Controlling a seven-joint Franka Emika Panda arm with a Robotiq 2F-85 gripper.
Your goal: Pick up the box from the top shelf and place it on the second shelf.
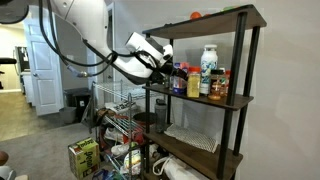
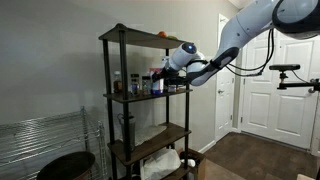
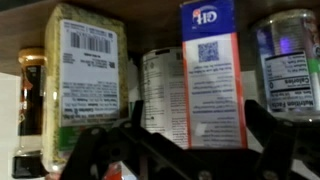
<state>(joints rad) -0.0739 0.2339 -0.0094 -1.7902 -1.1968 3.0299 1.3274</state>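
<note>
Blue-and-white box (image 3: 212, 75) stands among jars (image 3: 290, 65) on the second shelf (image 1: 230, 101). I see my fingers (image 3: 90, 152) spread wide, flanking it.

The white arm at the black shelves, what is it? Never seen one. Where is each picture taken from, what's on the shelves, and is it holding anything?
It is a robot arm with a two-fingered gripper at its end. Two pictures come from cameras standing in the room, on different sides of the shelving unit; the close-up comes from a camera on the arm's wrist. The gripper reaches in over the second shelf, which carries jars and a white bottle. Up close, a blue and white box stands between the dark fingers, which look spread apart, so nothing seems held. Something small and orange lies on the top shelf.
</note>
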